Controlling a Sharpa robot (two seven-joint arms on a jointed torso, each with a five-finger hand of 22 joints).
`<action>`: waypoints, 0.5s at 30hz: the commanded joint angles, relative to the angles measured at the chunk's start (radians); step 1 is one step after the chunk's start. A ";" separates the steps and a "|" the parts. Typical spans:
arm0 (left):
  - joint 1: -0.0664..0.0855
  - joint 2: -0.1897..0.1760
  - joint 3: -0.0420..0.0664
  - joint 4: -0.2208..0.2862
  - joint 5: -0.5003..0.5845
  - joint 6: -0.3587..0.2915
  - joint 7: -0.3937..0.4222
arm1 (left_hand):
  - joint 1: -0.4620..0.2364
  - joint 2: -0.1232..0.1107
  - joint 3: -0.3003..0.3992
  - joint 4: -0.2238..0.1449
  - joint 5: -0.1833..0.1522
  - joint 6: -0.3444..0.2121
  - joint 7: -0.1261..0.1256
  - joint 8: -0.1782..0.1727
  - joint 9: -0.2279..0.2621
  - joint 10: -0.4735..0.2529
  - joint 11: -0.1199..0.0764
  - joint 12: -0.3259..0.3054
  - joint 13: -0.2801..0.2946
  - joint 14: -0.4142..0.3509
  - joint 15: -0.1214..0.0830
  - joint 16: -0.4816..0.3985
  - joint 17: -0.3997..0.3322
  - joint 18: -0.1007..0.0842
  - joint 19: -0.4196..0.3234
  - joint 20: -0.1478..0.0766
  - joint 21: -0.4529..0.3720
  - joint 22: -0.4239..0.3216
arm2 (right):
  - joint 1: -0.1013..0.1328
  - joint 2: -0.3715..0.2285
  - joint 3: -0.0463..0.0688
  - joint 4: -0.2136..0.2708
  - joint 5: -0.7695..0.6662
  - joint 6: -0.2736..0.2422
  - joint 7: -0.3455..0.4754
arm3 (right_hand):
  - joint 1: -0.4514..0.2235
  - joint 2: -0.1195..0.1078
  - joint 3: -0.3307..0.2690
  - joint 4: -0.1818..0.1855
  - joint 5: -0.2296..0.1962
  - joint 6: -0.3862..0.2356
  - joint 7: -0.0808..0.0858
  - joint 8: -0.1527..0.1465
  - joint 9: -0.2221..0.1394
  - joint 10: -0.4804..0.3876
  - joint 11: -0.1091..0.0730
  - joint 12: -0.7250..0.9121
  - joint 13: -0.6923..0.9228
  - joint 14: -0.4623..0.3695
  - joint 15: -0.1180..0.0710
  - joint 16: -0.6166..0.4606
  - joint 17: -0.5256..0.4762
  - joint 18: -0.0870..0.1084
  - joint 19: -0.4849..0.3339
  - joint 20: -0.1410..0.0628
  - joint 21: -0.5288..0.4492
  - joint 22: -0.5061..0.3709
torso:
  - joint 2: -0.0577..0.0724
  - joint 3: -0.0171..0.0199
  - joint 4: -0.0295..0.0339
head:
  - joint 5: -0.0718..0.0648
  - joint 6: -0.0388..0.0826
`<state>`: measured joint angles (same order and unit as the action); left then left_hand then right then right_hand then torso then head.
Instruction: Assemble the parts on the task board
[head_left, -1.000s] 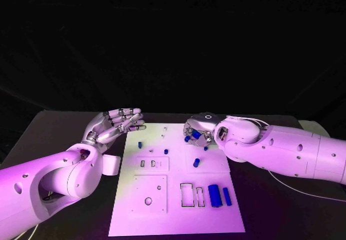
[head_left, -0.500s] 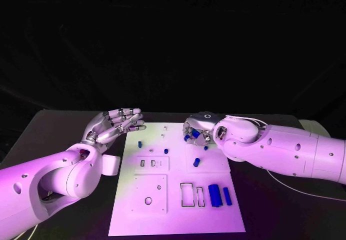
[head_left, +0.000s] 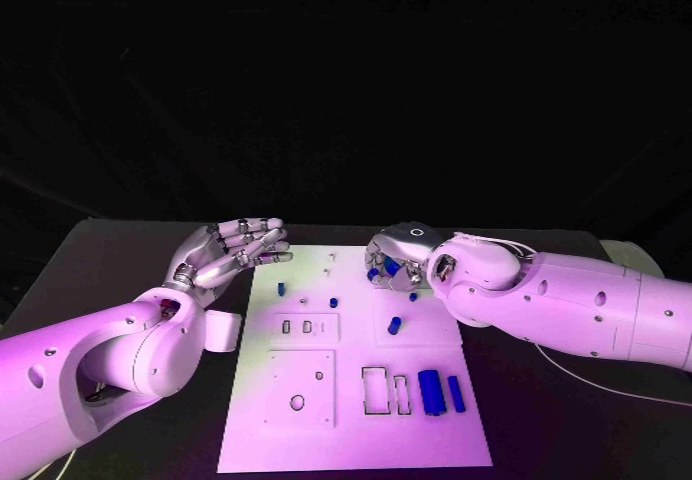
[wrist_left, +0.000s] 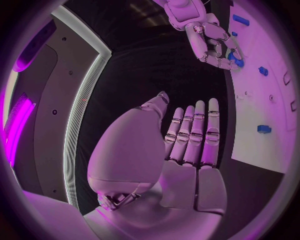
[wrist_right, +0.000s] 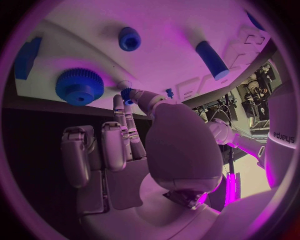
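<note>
The board (head_left: 433, 440) looks like smooth matt plastic. The table (head_left: 570, 420) is matt black. Both arms (head_left: 577, 305) have glossy shells

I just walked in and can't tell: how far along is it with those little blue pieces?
Early, it seems. Several blue parts lie loose on the task board, beside unfilled slots. The right hand pinches a small blue piece over the board's far end. The left hand hovers open beside the board.

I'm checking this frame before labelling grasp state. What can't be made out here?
- Head view: the right hand covers the far right part of the task board; the blue parts under it are mostly hidden.
- Right wrist view: a small blue part sits at the fingertips; whether it is pinched or only touched is unclear.
- Left wrist view: the board is cut off by the circle's edge.
</note>
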<state>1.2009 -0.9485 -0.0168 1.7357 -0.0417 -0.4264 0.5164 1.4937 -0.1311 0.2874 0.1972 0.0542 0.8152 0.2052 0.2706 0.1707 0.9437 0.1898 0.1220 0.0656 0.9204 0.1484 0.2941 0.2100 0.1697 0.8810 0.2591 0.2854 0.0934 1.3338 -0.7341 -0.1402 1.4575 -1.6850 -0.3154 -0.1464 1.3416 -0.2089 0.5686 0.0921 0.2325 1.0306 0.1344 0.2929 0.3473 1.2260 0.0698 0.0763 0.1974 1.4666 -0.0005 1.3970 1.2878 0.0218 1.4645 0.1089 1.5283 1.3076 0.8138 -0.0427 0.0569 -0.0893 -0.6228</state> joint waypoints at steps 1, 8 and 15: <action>0.002 0.001 0.001 0.000 -0.005 0.023 0.002 | -0.003 -0.004 0.005 0.002 -0.002 -0.003 0.032 -0.004 -0.001 -0.001 0.003 -0.007 -0.001 -0.001 0.002 -0.005 0.001 0.015 0.008 -0.001 0.002 -0.001 | 0.001 -0.003 0.003 0.016 -0.023 -0.086 -0.020 | -0.002 0.010 0.004 -0.002 0.007 0.005 0.000 0.005 0.004 0.006 0.001 0.004 0.000 0.050 -0.006 0.004 -0.001 -0.007 0.069 -0.008 0.005 0.196 | 0.001 -0.0015 -0.0010 | 0.001 0.005; 0.002 0.002 0.001 -0.001 -0.006 0.026 0.001 | -0.003 -0.004 0.006 0.001 -0.002 -0.005 0.033 -0.005 -0.002 -0.002 0.003 -0.009 -0.002 -0.001 0.003 -0.005 0.002 0.015 0.008 -0.001 0.002 -0.001 | 0.004 0.025 0.008 -0.006 -0.030 -0.148 -0.039 | -0.003 0.011 0.008 -0.007 0.025 0.005 -0.001 0.009 0.013 0.010 -0.001 0.002 0.002 0.051 -0.007 0.007 -0.001 -0.008 0.072 -0.009 0.008 0.202 | 0.003 -0.0015 0.0030 | 0.002 0.012; 0.002 0.004 0.001 -0.001 -0.006 0.029 0.001 | -0.003 -0.004 0.006 0.001 -0.002 -0.005 0.033 -0.005 -0.002 -0.002 0.003 -0.009 -0.002 -0.001 0.003 -0.005 0.002 0.015 0.008 -0.001 0.002 -0.001 | 0.006 0.080 0.009 -0.054 -0.032 -0.174 -0.044 | -0.006 0.010 0.007 -0.006 0.026 0.003 -0.001 0.009 0.014 0.011 0.000 0.001 0.002 0.051 -0.007 0.007 0.000 -0.008 0.072 -0.010 0.009 0.203 | 0.005 -0.0017 0.0036 | 0.000 0.014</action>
<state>1.2010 -0.9465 -0.0167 1.7332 -0.0418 -0.4198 0.5124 1.4937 -0.1311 0.2873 0.1972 0.0542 0.8152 0.2052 0.2706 0.1699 0.9437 0.1897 0.1161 0.0656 0.9204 0.1485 0.2941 0.2108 0.1697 0.8809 0.2591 0.2854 0.0935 1.3390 -0.6586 -0.1317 1.4076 -1.6969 -0.4483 -0.1751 1.3396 -0.2053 0.5739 0.0865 0.2538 1.0307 0.1341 0.2979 0.3616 1.2296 0.0664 0.0743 0.1988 1.4665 -0.0005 1.4010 1.2878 0.0219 1.4681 0.1053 1.5337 1.3074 0.8178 -0.0446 0.0599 -0.0891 -0.6091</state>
